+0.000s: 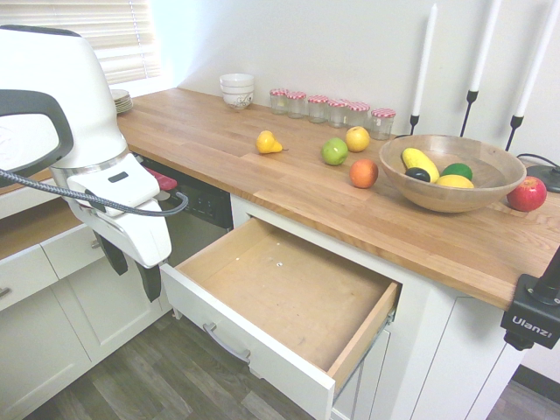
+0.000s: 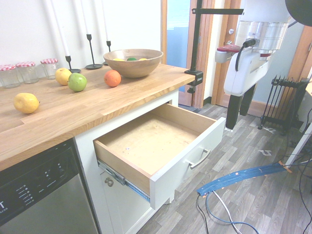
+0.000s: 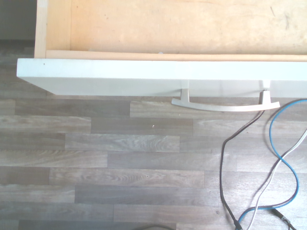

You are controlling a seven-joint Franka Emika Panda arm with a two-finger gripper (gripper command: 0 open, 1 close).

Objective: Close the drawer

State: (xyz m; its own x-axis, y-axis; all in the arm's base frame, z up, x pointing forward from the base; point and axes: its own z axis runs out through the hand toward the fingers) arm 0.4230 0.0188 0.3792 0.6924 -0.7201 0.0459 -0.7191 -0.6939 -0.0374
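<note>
my black two-fingered gripper (image 1: 131, 269): hanging apart and empty near the panel's end | wide white-fronted plywood drawer (image 1: 284, 293): standing pulled out below the wooden countertop (image 1: 350, 197) | judging: I'm needing to press the front squarely, near its middle, pushing straight inward

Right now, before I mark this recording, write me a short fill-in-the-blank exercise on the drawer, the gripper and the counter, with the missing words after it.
The drawer under the countertop stands ____, not shut. Its curved handle is fixed to the ____ panel. The gripper's two fingers are ____ in color. On the countertop, the banana lies inside the wooden ____.

Missing words: open; front; black; bowl.
</note>
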